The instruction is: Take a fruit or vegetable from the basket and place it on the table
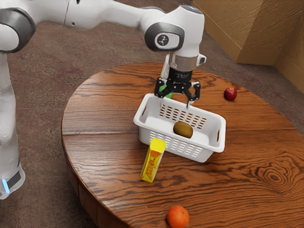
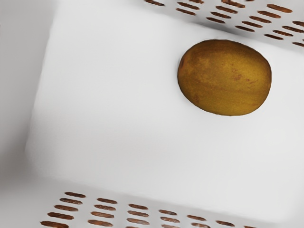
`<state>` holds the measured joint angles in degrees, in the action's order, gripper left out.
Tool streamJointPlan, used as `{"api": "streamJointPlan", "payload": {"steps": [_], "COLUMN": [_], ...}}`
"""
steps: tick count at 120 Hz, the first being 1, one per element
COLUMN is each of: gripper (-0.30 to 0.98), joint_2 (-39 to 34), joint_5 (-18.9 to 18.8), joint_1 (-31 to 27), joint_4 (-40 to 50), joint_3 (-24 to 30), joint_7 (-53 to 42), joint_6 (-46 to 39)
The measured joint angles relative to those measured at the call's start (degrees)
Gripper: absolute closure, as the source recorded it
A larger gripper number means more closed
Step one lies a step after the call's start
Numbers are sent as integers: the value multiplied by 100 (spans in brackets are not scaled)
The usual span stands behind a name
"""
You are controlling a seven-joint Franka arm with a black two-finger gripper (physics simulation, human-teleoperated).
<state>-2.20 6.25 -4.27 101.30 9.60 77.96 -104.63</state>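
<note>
My gripper (image 1: pixel 175 103) is open above the white basket (image 1: pixel 217 143), over its back part in the exterior view, with nothing between the fingers. A brown, oval kiwi-like fruit (image 1: pixel 183 129) lies on the basket's floor, lower than the fingers and toward the exterior view's right of them. From the wrist view, the same brown fruit (image 2: pixel 224 77) rests near one slotted wall of the basket (image 2: pixel 104 109), not touched by the gripper.
A yellow carton (image 1: pixel 153 160) leans by the basket's near side. An orange (image 1: pixel 177 217) lies at the table's near edge, a red apple (image 1: pixel 230 93) at the far right. Something green (image 1: pixel 166 90) stands behind the gripper on the wooden table (image 1: pixel 102 114).
</note>
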Motion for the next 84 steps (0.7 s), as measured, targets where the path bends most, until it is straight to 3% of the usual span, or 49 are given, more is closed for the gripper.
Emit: {"api": "streamJointPlan", "payload": {"steps": [41,84], "gripper": [0,0], "joint_2": [502,722], "joint_5": [56,103], "joint_1": [-768,-295], "joint_4": [-398,-648], "joint_3": [-30,-8], "joint_7": [-775,-1391], "joint_6": [-111,-135]}}
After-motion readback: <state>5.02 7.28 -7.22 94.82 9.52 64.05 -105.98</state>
